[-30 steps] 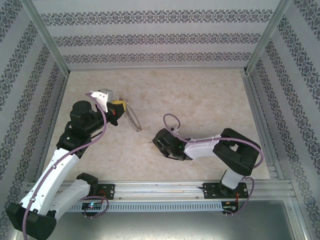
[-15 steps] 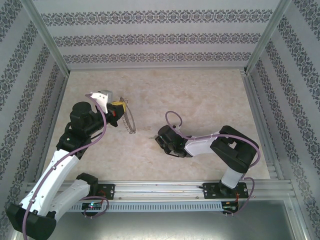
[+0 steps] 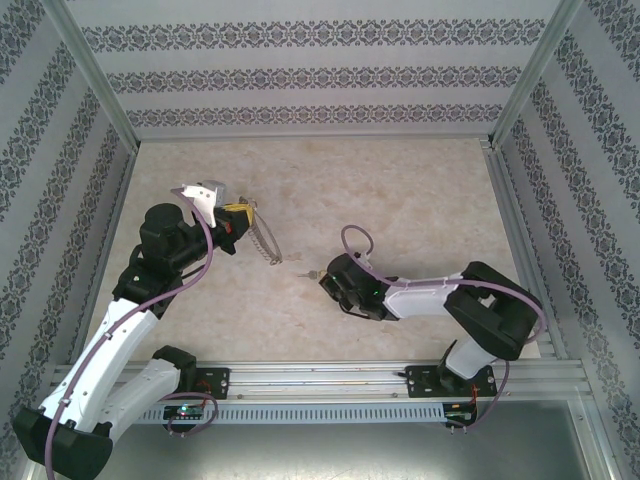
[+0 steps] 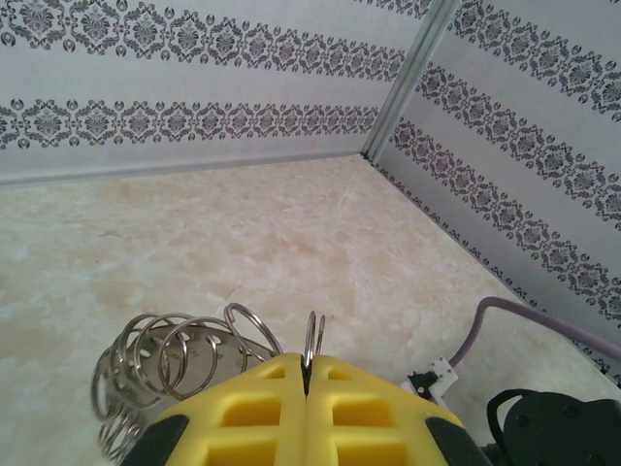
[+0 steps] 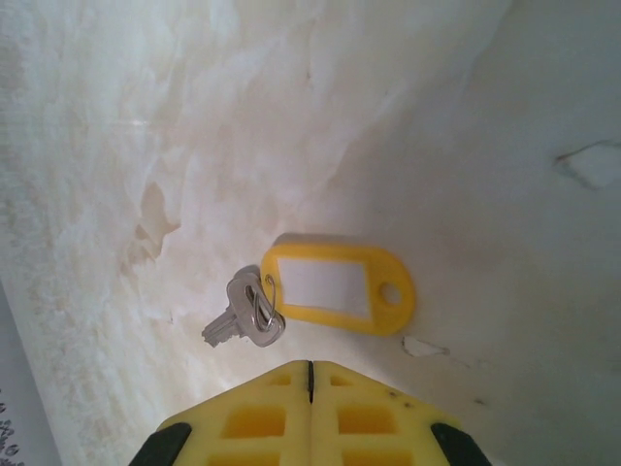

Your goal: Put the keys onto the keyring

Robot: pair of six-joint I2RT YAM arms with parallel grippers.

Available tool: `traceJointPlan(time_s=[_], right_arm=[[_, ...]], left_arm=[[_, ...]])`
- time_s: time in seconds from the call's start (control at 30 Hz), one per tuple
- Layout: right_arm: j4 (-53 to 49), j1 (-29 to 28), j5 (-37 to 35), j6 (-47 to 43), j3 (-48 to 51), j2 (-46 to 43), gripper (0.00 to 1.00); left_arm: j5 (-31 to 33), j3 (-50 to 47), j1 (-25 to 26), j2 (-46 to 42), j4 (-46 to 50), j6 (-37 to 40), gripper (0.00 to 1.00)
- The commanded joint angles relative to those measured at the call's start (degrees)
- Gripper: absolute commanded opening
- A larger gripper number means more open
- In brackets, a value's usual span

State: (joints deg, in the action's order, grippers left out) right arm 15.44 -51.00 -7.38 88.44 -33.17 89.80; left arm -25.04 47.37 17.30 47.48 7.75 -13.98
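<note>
My left gripper (image 3: 238, 214) (image 4: 306, 361) is shut on one ring of the keyring (image 4: 312, 335), which stands up between the yellow pads. The rest of the keyring (image 3: 264, 241) is a coil of thin grey metal loops (image 4: 165, 354) hanging to the left of the jaws, above the table. A small silver key (image 5: 241, 317) lies flat on the table, joined by a thin wire loop to a yellow plastic tag (image 5: 335, 288). My right gripper (image 5: 310, 367) (image 3: 332, 283) is shut with nothing between its pads, just short of the key (image 3: 306, 272).
The table (image 3: 400, 190) is pale marble-patterned, walled by patterned panels with aluminium posts (image 3: 90, 70). A purple cable (image 3: 355, 240) loops off the right wrist. The rail (image 3: 320, 378) with both arm bases runs along the near edge.
My right gripper has closed and its wrist has shifted to the right; the key lies just in front of its tips. The hanging keyring has swung slightly. The left arm has stayed put.
</note>
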Motion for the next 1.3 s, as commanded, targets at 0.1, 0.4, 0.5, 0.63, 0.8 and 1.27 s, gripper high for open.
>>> traceJointPlan(time_s=[0.1, 0.4, 0.5, 0.63, 0.8, 1.27], right_arm=[[-3.7, 1.6, -2.3, -3.7, 1.4, -4.3, 0.0], [-3.4, 0.2, 0.7, -4.0, -4.0, -0.1, 0.31], [-2.7, -0.1, 1.4, -3.4, -5.4, 2.0, 0.33], [-2.2, -0.1, 2.1, -3.3, -7.2, 4.3, 0.33], [-2.0, -0.1, 2.9, -3.1, -9.0, 6.5, 0.33], [-0.9, 0.6, 2.7, -1.3, -8.8, 9.8, 0.31]], left_arm=[[-1.0, 0.1, 0.6, -1.1, -2.5, -0.6, 0.0], [-1.1, 0.1, 0.6, -0.6, -2.7, -0.8, 0.0], [-1.2, 0.2, 0.6, -0.8, -2.7, -0.8, 0.0], [-1.3, 0.3, 0.7, -1.0, -2.4, -0.7, 0.0], [-1.3, 0.5, 0.6, -1.4, -2.1, -0.6, 0.0], [-1.6, 0.3, 0.6, -1.7, -2.1, -0.6, 0.0]])
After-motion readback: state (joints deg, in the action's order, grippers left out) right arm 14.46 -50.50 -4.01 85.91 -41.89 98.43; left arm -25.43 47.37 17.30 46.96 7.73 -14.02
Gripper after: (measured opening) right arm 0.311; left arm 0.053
